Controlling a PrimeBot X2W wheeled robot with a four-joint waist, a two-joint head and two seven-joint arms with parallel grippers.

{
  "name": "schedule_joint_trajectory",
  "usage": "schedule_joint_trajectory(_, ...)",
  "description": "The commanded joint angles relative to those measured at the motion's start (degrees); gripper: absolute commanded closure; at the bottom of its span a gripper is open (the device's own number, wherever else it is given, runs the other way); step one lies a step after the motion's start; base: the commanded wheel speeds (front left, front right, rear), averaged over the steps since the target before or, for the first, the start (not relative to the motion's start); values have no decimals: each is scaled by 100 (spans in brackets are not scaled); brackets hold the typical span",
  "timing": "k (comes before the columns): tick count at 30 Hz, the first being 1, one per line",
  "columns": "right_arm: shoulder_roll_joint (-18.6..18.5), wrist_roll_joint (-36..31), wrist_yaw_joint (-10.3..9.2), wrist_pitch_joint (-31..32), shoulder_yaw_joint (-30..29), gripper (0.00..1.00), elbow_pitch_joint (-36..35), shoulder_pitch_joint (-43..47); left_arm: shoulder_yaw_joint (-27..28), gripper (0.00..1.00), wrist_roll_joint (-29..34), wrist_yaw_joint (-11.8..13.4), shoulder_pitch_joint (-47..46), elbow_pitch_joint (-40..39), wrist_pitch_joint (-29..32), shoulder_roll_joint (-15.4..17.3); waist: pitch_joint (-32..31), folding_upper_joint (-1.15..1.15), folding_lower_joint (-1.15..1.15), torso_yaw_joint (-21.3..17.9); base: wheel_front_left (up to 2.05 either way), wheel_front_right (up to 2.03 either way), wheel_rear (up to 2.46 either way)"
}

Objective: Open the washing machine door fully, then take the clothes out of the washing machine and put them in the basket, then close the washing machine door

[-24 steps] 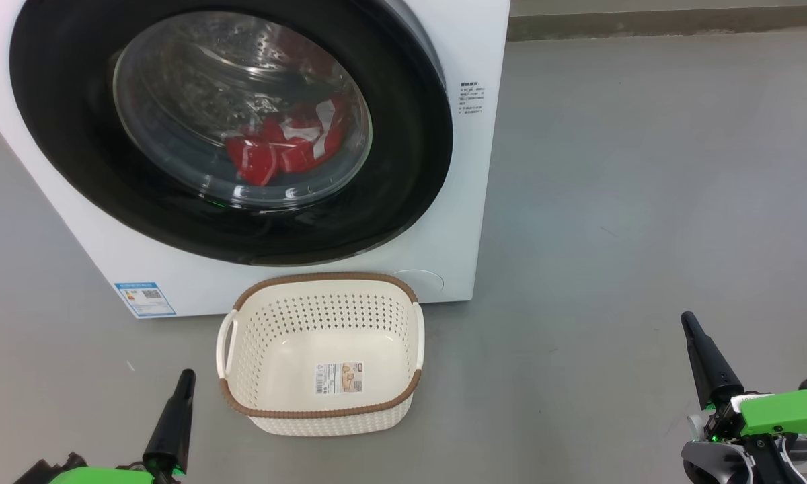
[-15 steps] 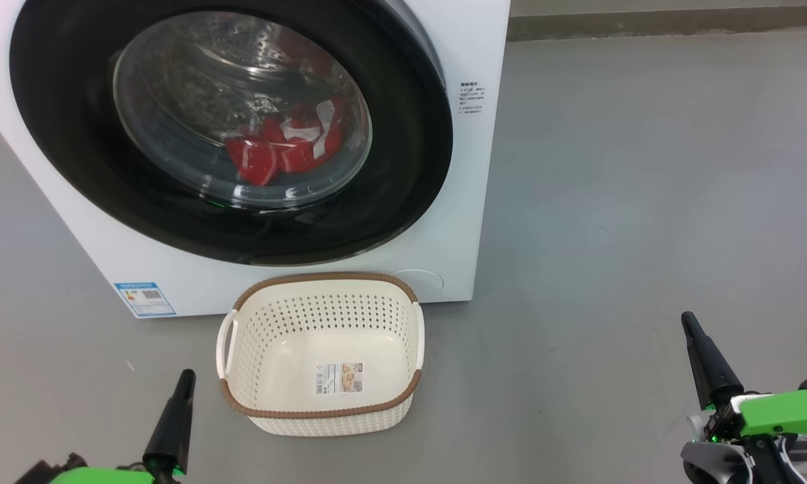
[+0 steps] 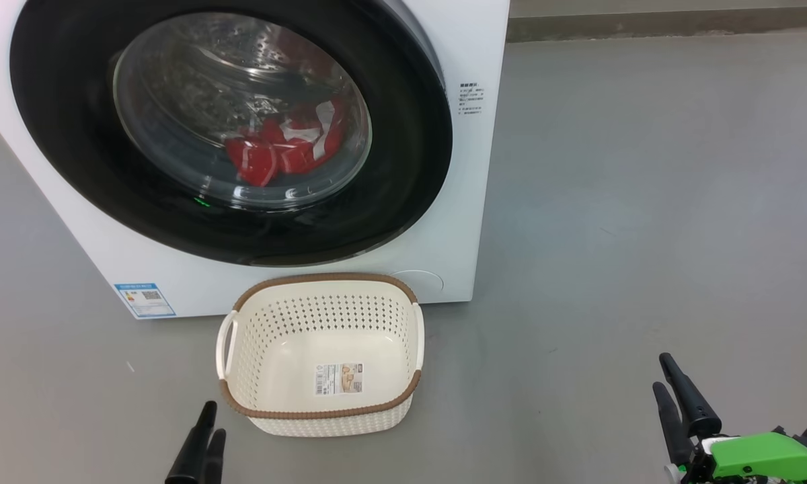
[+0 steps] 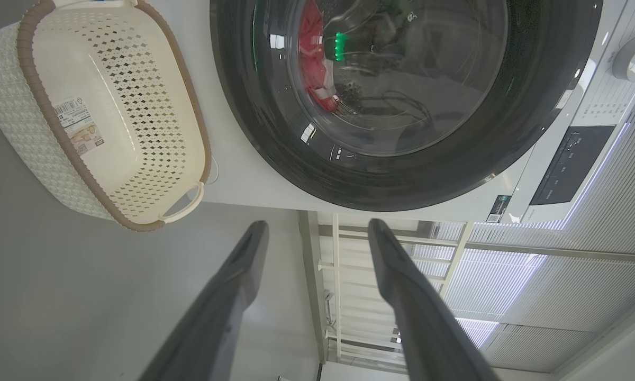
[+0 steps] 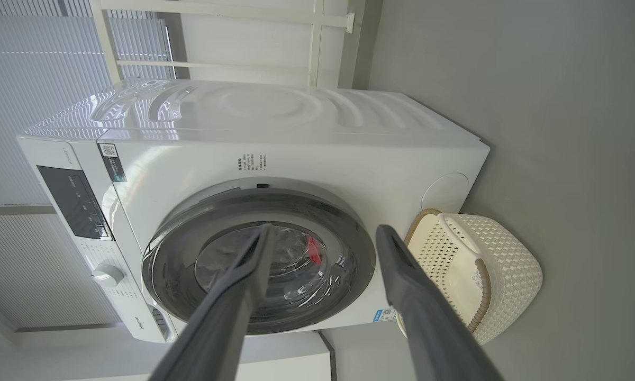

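Sitting shut, the door lets clothes show through, the basket at its 6 o'clock. Left gripper at the basket's 7 o'clock and right gripper at 3 o'clock both gape wide.

door: glossy rim, glass window | basket: matt perforated plastic | floor: smooth, perhaps concrete

Bare grey room, daylight coming through blinds.
A smooth, matte grey floor, faintly scuffed, runs back to a darker skirting strip along its far edge. In the wrist views, pale horizontal blinds glow bluish-white with daylight, and a white window frame of slim bars stands beside them. The light is soft and even, and the shadows are weak.
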Motion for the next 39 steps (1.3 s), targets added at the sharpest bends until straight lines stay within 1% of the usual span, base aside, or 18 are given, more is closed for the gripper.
schedule_joint_trajectory(1, -63, 41, 1, -73, 87, 0, -130, -278, -39, 0, 16, 1, -246, -102, -59, 53, 5, 0, 2, -1, 0, 0, 0)
schedule_joint_trajectory(4, -68, 50, 1, -118, 151, 0, -126, -328, -101, 0, 22, -2, -307, -81, -106, 57, 12, 0, -1, -3, 0, 0, 0)
schedule_joint_trajectory(16, -91, 4, 0, -294, 397, 0, -81, -519, -351, 0, 177, -9, -535, 1, -308, 90, 16, 0, -2, -13, 0, 0, 0)
schedule_joint_trajectory(21, -110, -81, 0, -393, 507, 0, -54, -611, -456, 0, 326, -11, -638, 32, -409, 111, 20, 0, -2, -17, 0, 0, 0)
schedule_joint_trajectory(30, -137, -346, 0, -565, 692, 0, 53, -786, -525, 0, 784, -15, -800, 77, -569, 123, 21, 0, -2, -24, 0, 0, 0)
schedule_joint_trajectory(39, -141, -759, -1, -721, 786, 0, 192, -969, -510, 0, 1475, 43, -927, 50, -723, 111, 26, 0, -2, -37, 0, 0, 0)
